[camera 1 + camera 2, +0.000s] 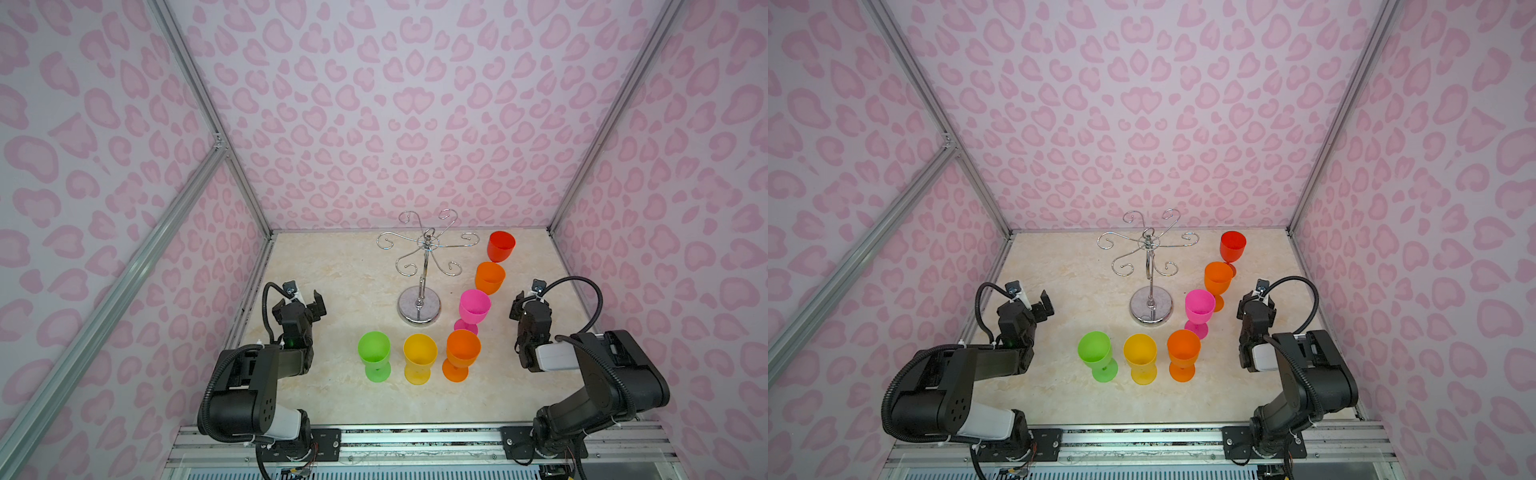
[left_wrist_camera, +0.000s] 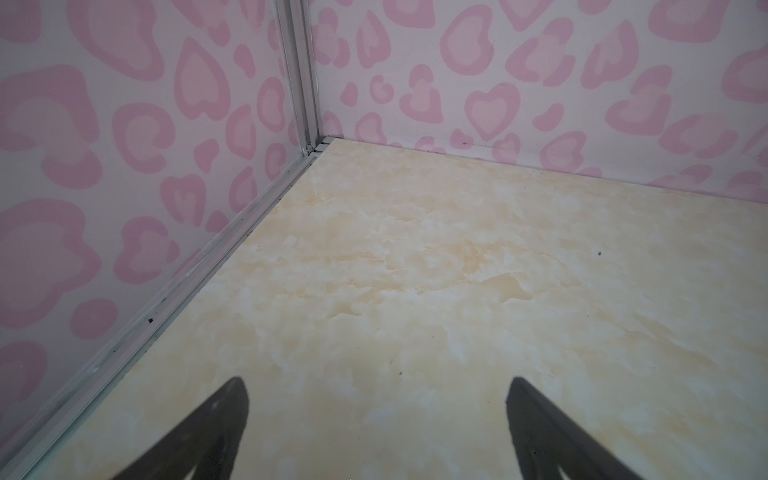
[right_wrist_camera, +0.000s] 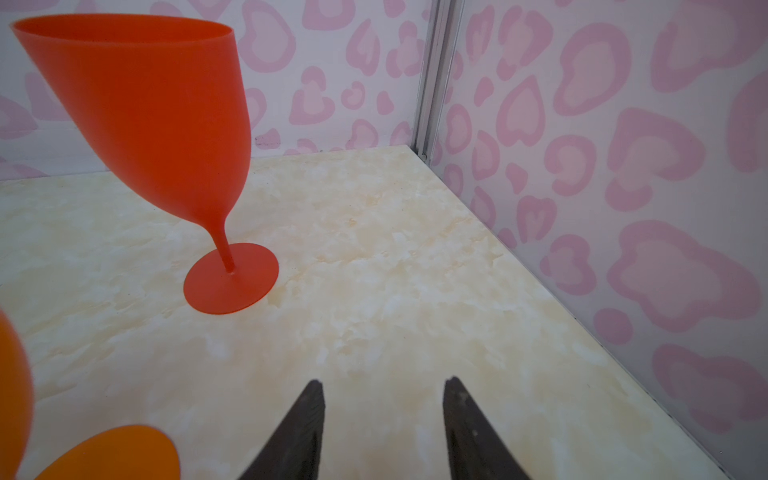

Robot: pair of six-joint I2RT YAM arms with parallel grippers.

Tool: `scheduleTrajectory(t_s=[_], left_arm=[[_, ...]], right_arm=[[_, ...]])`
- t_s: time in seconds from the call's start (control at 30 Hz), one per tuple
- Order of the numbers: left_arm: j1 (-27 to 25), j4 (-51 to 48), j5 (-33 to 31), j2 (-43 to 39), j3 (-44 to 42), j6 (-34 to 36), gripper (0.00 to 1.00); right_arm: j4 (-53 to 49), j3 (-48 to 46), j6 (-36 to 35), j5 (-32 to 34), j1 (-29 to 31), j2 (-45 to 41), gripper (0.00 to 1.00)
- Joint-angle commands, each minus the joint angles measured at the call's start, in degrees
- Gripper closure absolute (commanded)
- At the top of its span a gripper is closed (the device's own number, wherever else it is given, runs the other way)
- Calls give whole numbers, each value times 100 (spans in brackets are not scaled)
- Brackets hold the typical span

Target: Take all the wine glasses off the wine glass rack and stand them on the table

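Chrome wine glass rack [image 1: 419, 308] upright, six coloured wine glasses [image 1: 474, 306] standing upright in front and right

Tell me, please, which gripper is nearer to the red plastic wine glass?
Right. The right gripper sits a little nearer the robot than the red plastic wine glass; the left gripper is far off, beyond the chrome wire rack.

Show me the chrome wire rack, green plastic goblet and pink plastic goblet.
chrome wire rack [image 1: 408, 308]: a top view, disc base
green plastic goblet [image 1: 374, 347]: a top view, bowl
pink plastic goblet [image 1: 475, 306]: a top view, bowl
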Motion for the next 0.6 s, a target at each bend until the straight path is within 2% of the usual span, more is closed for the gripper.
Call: scheduleTrajectory(t_s=[0.0, 0.07, 0.1, 0.57], left_arm=[[-6, 362, -95, 29, -13, 26, 2], [-3, 366, -93, 13, -26, 27, 2], [-6, 386, -100, 13, -33, 27, 3], [-23, 418, -116, -7, -57, 35, 2]], right_arm=[[365, -36, -72, 101, 9, 53, 49], [249, -16, -53, 98, 12, 18, 12], [314, -30, -66, 99, 8, 46, 3], [336, -38, -70, 103, 15, 40, 1]])
